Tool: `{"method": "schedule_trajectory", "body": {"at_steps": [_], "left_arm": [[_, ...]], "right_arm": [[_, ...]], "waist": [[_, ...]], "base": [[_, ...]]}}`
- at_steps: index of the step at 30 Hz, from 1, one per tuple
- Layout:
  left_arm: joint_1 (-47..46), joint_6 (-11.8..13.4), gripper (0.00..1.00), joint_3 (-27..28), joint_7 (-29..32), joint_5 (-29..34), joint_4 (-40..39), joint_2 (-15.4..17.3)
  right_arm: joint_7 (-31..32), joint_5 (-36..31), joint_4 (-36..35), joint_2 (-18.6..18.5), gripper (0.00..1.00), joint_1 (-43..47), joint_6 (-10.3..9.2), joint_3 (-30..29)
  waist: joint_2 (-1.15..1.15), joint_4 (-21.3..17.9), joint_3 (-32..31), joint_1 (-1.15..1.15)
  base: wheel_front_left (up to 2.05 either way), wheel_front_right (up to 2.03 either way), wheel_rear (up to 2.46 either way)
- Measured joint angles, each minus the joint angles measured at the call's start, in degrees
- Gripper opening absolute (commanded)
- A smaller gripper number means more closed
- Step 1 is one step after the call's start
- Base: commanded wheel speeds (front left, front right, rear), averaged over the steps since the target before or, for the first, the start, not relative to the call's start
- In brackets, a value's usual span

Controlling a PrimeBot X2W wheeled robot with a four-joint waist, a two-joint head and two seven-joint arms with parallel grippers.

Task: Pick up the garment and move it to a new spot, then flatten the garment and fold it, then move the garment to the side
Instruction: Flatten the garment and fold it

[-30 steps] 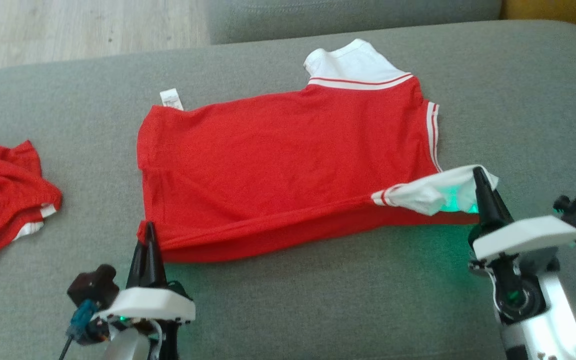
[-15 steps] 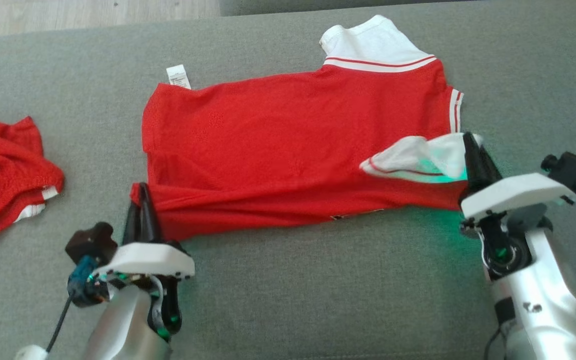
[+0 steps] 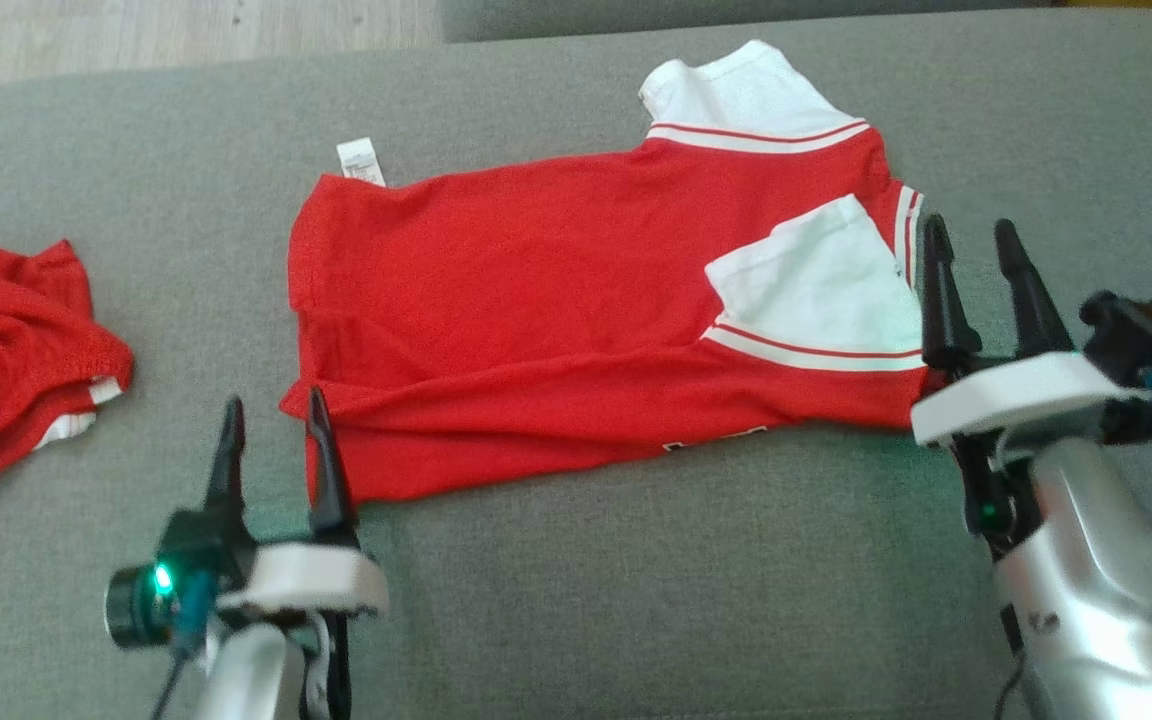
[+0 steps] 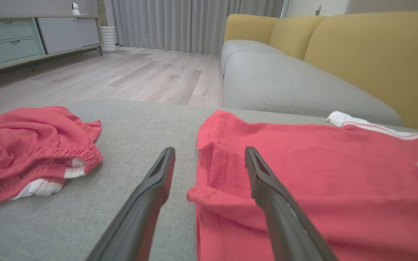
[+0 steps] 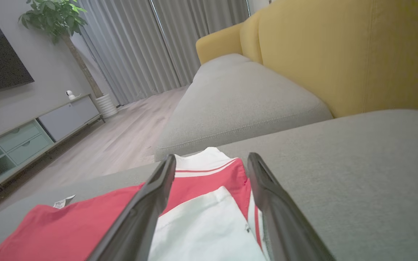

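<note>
Head view: red shirt (image 3: 536,300) lies spread on the gray couch seat (image 3: 636,600), near side folded over, white sleeve (image 3: 816,290) on top. L gripper (image 3: 274,402) & R gripper (image 3: 968,228) are both wide open w/ nothing in them, one by each end of the shirt. Shirt looks soft, light & floppy, so it'll sag. Best pinch it at the hem corner & by the sleeve.

Open grey cushion (image 3: 636,580) runs along the near edge of the red shirt (image 3: 536,300) and to its right. Crumpled red shorts (image 3: 6,350) occupy the left end.
</note>
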Motion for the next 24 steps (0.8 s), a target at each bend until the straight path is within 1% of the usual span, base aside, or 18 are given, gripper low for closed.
{"method": "schedule_trajectory", "body": {"at_steps": [5,10,16,18,24], "left_arm": [[4.36,0.38,1.00,-0.35,0.01,5.76,-0.43,0.05],[7.43,0.40,1.00,-0.42,0.01,7.92,-0.15,0.08],[11.91,0.38,1.00,-0.31,0.01,8.92,0.64,0.20],[12.92,0.41,1.00,-0.22,0.01,8.92,0.66,0.24],[14.25,0.42,1.00,-0.19,0.01,8.87,1.00,0.37]], "right_arm": [[0.00,-11.74,-4.59,0.91,1.00,5.34,0.00,-3.94],[-0.07,-18.72,-6.43,2.72,1.00,12.34,0.00,-6.03],[-0.07,-21.99,-6.82,3.75,1.00,17.02,0.00,-7.83],[-0.08,-21.91,-7.00,3.89,1.00,17.94,0.00,-8.40],[-0.08,-21.27,-6.91,3.98,1.00,19.78,0.00,-7.73]], "waist": [[0.00,-0.11,-1.81,-0.01],[0.00,0.05,-4.48,-0.01],[0.00,0.06,-7.88,-0.01],[0.00,-0.04,-8.79,-0.01],[0.00,-0.44,-9.66,-0.01]], "base": [[0.00,0.00,0.00],[0.00,0.00,0.00],[0.00,0.00,0.00],[0.00,0.00,0.00],[0.00,0.00,0.00]]}}
